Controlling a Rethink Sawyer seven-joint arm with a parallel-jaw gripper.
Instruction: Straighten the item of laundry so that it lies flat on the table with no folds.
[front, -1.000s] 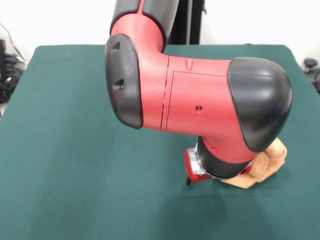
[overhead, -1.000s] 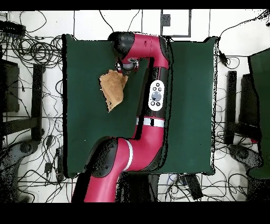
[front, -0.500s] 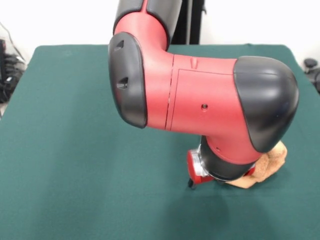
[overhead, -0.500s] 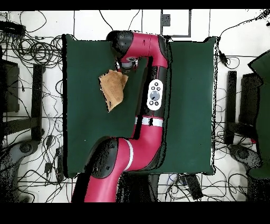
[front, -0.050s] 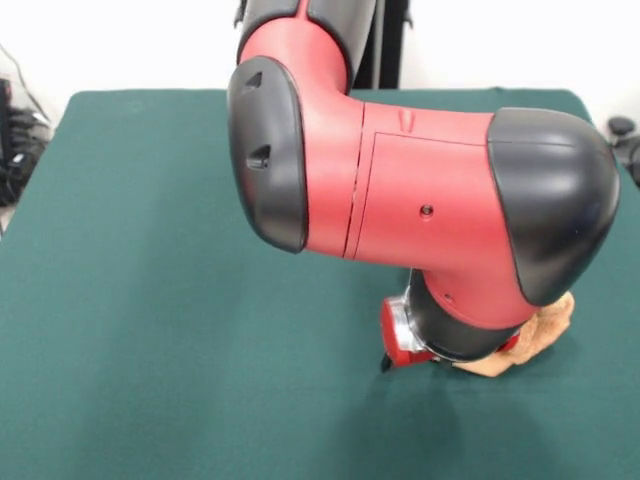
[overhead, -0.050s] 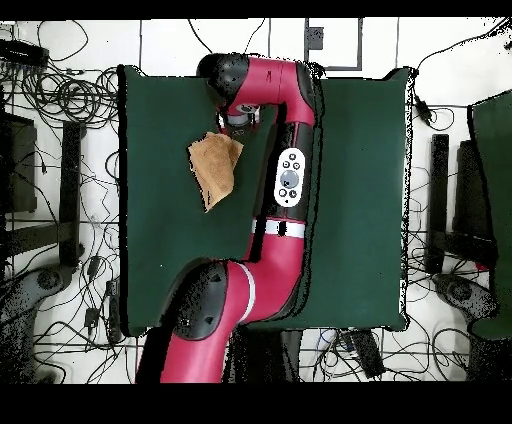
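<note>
Claw (front, -0.050s: 385, 362): down low at the table, only a dark tip and red wrist collar showing under the bulky arm; open, closed or gripping — cannot tell, hidden by the wrist in both views.
Towel (overhead, -0.050s: 213, 166): just beside the claw, touching or nearly so at one corner; tan, bunched, long edge doubled over into a tapered wedge. From the front, only a rumpled lump (front, -0.050s: 545, 325) peeking out behind the wrist.
Why there: claw set at the towel's corner nearest the arm, likely the handiest point for catching an edge and dragging the fold open. A guess, not seen.
Fold state: not flat; at least one layer lying over another. Task judged early.
Table (front, -0.050s: 150, 300): green felt, wide bare stretch on the side of the claw away from the towel; room for spreading. Felt probably grips terry, so a drag may bunch rather than slide.
Arm (overhead, -0.050s: 285, 180): reaching from beyond the claw across the table's middle, elbow high, blocking most of the front view.
Far edge: cables and floor clutter (overhead, -0.050s: 60, 95) off the table, well apart from the claw.
</note>
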